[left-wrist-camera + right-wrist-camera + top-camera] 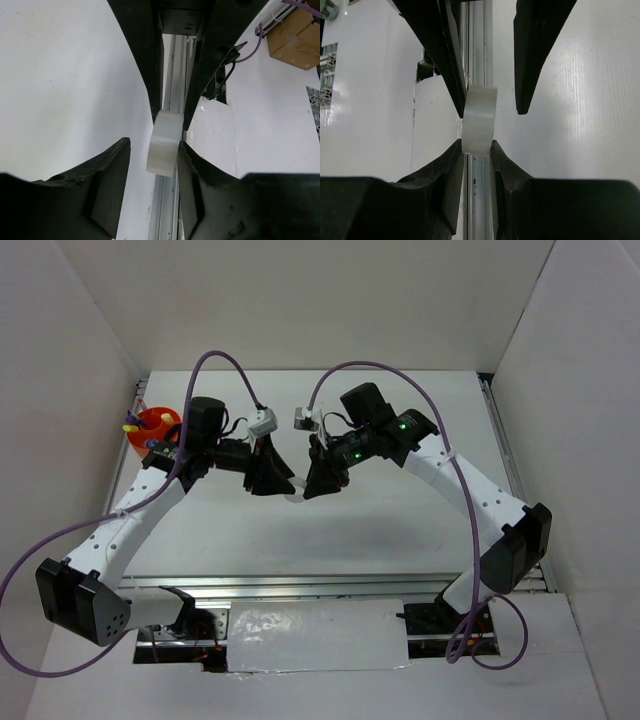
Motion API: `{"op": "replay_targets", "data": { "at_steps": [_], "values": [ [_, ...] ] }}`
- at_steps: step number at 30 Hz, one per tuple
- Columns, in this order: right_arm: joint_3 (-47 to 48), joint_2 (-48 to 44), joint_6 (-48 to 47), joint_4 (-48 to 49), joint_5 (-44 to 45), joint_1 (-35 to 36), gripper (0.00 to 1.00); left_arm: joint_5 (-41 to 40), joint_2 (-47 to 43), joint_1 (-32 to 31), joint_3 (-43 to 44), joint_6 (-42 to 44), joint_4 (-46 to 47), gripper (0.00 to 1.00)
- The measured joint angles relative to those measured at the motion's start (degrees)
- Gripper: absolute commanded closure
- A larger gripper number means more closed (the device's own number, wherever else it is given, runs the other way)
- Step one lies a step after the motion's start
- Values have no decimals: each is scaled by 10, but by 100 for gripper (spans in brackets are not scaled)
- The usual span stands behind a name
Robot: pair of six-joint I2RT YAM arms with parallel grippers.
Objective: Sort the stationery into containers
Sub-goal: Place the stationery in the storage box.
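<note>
The white tape ring (296, 496) hangs in the air over the middle of the table, between the two grippers that meet tip to tip. My right gripper (477, 145) is shut on the tape ring (479, 120), one pad on each flat side. My left gripper (152, 145) is open around the same tape ring (164, 145); its right finger (187, 160) is at the ring's side and its left finger (117, 165) stands apart. The orange-red cup (152, 430) stands at the far left with several pens and markers upright in it.
White walls close in the table on the left, back and right. An aluminium rail (330, 585) runs along the near edge, with a white panel (315, 635) in front of it. A cardboard box (295, 35) sits beyond the table.
</note>
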Motion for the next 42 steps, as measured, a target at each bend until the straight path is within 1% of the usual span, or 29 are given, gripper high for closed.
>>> {"op": "replay_targets", "data": {
  "at_steps": [1, 3, 5, 6, 9, 10, 13, 15, 18, 21, 23, 27, 29, 34, 38, 42],
  "values": [
    [0, -1, 0, 0, 2, 0, 99, 1, 0, -1, 0, 1, -2, 51],
    [0, -1, 0, 0, 7, 1, 99, 3, 0, -1, 0, 3, -7, 56],
    [0, -1, 0, 1, 12, 1, 97, 7, 0, -1, 0, 4, -11, 64],
    [0, -1, 0, 2, 14, 1, 95, 9, 0, -1, 0, 5, -13, 71],
    [0, -1, 6, 2, 18, 1, 72, 10, 0, 0, -1, 3, -12, 79],
    [0, -1, 10, 3, 20, 1, 60, 11, -1, 2, -2, 0, -12, 80],
    [0, 1, 23, 14, 23, -3, 51, 8, 0, 23, -2, -12, -12, 87],
    [-2, 1, 31, 20, 24, -12, 50, -16, 8, 52, 7, -11, -29, 92],
    [-12, 1, 39, 25, 25, -34, 48, -86, 58, 114, 66, 5, -65, 95],
    [-33, 1, 44, 29, 32, -52, 48, -172, 120, 181, 132, 23, -84, 93],
    [-45, 1, 45, 30, 37, -58, 48, -251, 156, 223, 169, 37, -94, 90],
    [-65, 1, 46, 32, 37, -60, 48, -349, 235, 299, 250, 72, -121, 88],
    [-73, 1, 46, 37, 37, -61, 48, -380, 270, 325, 281, 95, -132, 87],
    [-83, 2, 50, 44, 34, -62, 48, -436, 344, 362, 347, 141, -170, 86],
    [-83, 8, 50, 46, 30, -66, 48, -467, 392, 367, 397, 171, -189, 86],
    [-84, 13, 50, 46, 30, -73, 48, -488, 416, 366, 424, 189, -201, 86]
  ]
}}
